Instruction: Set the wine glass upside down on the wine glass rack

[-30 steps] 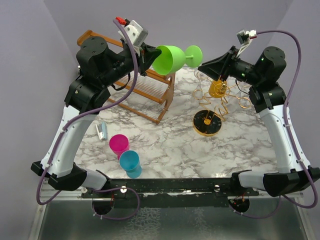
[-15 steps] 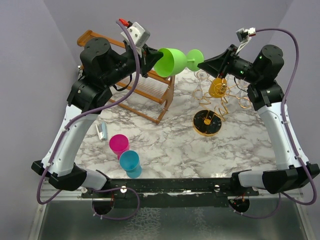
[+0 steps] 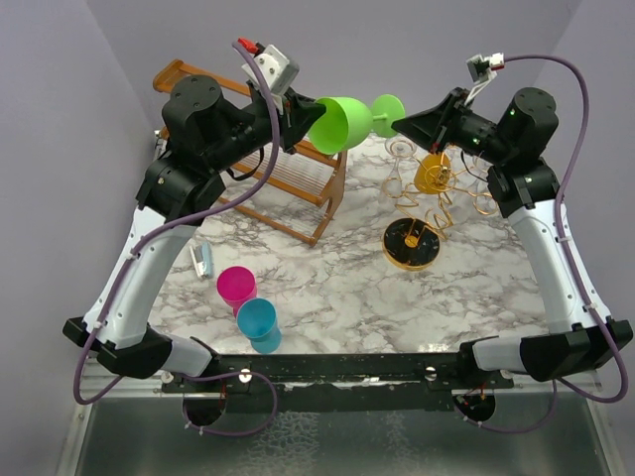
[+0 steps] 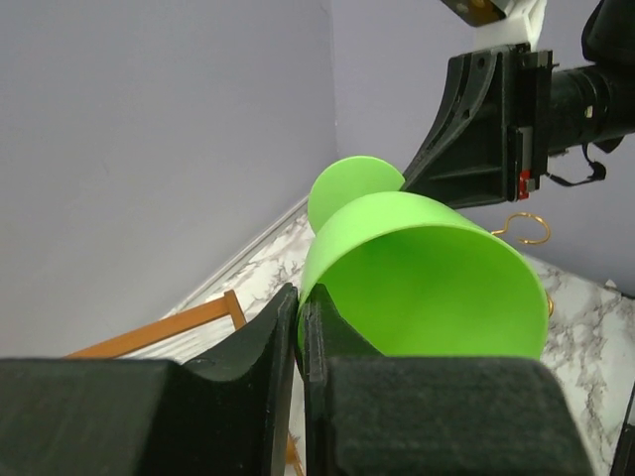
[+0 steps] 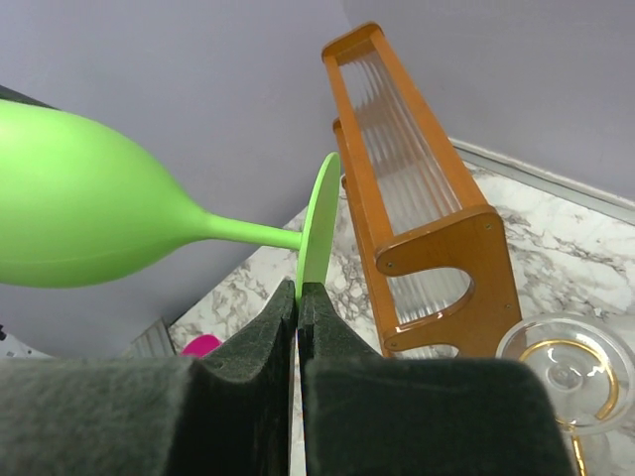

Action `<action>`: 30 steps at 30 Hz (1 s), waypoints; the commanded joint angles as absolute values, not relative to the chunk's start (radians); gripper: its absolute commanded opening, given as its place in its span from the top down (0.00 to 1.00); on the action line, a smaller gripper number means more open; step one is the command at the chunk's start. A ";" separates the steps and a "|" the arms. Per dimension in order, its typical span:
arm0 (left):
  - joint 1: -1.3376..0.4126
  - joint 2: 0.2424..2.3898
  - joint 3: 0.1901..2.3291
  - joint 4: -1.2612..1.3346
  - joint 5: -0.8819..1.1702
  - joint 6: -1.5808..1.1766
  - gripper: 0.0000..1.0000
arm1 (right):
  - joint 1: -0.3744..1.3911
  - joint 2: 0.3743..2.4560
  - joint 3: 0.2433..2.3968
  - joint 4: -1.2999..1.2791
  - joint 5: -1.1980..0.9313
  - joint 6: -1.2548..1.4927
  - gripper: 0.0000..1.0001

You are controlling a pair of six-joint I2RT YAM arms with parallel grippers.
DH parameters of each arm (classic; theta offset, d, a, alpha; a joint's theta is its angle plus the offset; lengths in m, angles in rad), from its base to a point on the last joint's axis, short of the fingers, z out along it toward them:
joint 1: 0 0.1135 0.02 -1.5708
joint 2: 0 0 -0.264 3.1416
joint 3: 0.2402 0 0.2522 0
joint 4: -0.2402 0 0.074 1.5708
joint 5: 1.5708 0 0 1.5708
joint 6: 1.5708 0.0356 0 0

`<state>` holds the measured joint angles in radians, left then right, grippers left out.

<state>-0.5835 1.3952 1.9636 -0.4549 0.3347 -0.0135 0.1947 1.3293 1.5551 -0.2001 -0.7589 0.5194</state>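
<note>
Green matte wine glass [image 3: 339, 121] lies horizontal in the air over the far part of the marble table [image 3: 327, 288], carried between both arms, its open mouth to the left and its round foot to the right.

On the left, the left gripper [image 3: 303, 111] is clenched on the thin rim of the bowl; in the left wrist view its black fingers [image 4: 263, 342] pinch the wall of the bowl from inside and outside. Below it stands the brown wooden slatted shelf [image 3: 288, 183].

On the right, the right gripper [image 3: 399, 123] is clamped on the edge of the flat foot, its padded fingers [image 5: 253, 342] almost closed on this thin disc.

Further right and nearer stands the gold wire rack [image 3: 444, 208], with its black round base on the table; the glass is not yet on it.

I judge the glass is light, stiff plastic, not very slippery. Rim and foot are thin, so a grip there can let it swing. A hold on the bowl leaves stem and foot free to slide into a wire loop.
</note>
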 commanded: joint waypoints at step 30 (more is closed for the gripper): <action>-0.556 1.151 1.763 -0.550 -0.034 0.235 0.01 | 0.159 1.112 1.672 -0.843 -0.796 -0.786 0.99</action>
<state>-0.5621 1.1618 1.7927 -0.5568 0.0177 0.2142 0.1619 1.1557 1.6215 -0.5671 -0.6895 -0.4122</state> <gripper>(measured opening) 0.987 0.017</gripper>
